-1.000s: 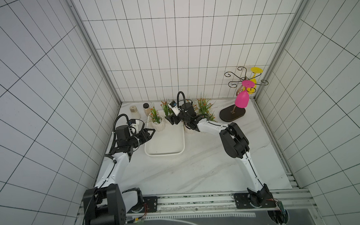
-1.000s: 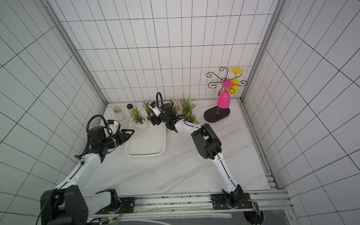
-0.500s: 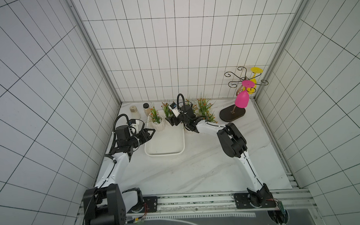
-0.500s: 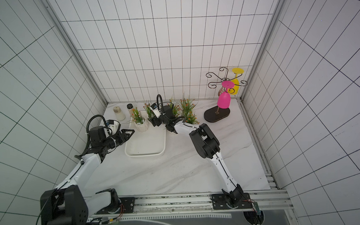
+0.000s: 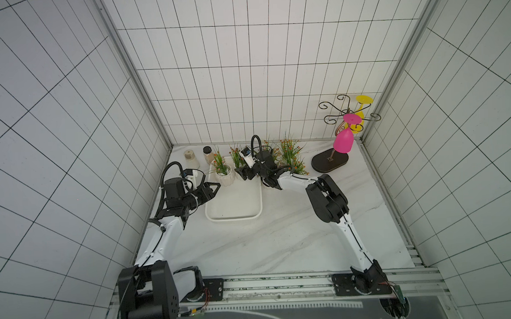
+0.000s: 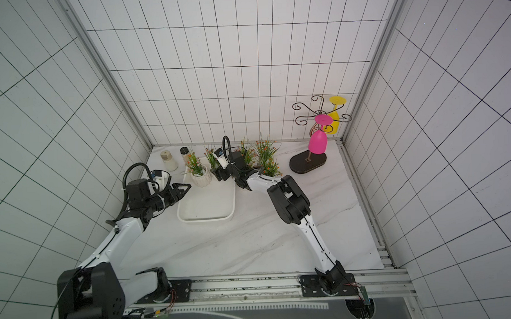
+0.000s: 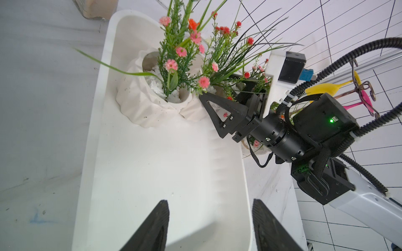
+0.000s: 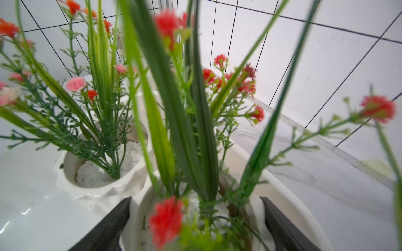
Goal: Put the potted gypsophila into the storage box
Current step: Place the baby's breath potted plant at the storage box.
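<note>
Upright white ribbed potted gypsophila (image 8: pixel 139 204), red-flowered sprigs pointing up, right hand (image 8: pixel 195 198) clamped on it, storage box (image 5: pixel 234 203) running toward back wall (image 5: pixel 245 78), left hand (image 7: pixel 210 202) open, empty

Left arm (image 5: pixel 160 239): near left, elbow bent, wrist pointing right. Left gripper (image 5: pixel 217 187): jaws parted, empty. Right arm (image 5: pixel 296 180): reaching far and left, wrist low. Right gripper (image 8: pixel 195 206): jaws clamped on potted gypsophila (image 8: pixel 202 139).
</note>
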`<state>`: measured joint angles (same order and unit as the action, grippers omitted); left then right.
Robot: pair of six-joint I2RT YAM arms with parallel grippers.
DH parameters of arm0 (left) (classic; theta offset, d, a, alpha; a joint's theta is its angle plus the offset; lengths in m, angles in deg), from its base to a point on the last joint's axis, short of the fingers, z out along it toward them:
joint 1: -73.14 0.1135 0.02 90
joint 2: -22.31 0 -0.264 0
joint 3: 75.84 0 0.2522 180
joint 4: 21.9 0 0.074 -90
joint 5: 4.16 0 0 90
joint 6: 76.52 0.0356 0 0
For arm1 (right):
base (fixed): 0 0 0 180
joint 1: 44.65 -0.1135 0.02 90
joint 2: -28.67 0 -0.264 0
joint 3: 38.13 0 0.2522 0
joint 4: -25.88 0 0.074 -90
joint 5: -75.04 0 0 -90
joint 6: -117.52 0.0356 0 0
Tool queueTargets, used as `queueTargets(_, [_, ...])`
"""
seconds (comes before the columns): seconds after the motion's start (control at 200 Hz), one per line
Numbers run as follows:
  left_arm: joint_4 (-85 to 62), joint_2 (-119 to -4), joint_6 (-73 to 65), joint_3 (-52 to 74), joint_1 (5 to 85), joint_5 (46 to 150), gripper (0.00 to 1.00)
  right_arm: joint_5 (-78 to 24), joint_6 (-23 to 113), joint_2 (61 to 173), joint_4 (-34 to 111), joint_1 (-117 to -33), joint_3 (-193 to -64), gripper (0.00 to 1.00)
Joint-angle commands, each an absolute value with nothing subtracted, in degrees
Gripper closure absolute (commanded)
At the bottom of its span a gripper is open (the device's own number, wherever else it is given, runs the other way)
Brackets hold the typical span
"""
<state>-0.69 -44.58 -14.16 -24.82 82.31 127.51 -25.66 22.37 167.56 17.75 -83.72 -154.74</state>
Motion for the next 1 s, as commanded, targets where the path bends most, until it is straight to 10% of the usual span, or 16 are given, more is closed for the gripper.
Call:
queueTargets(0.0, [-2.0, -44.7, -14.2, -25.4, 82.6, 127.9, 0.39, -25.2, 23.3, 168.2, 14.1, -84.4, -160.3, 0.21])
queueTargets(0.2, [-1.8, -44.6, -14.1, -25.4, 82.6, 127.9, 0.39, -24.9, 23.3, 167.8, 14.2, -84.6, -159.7, 0.01])
queueTargets(0.994, [1.9, -41.3, -10.4, -23.2, 79.3, 121.4, 0.39, -16.0, 27.7, 119.0, 18.6, -85.7, -118.7, 0.04])
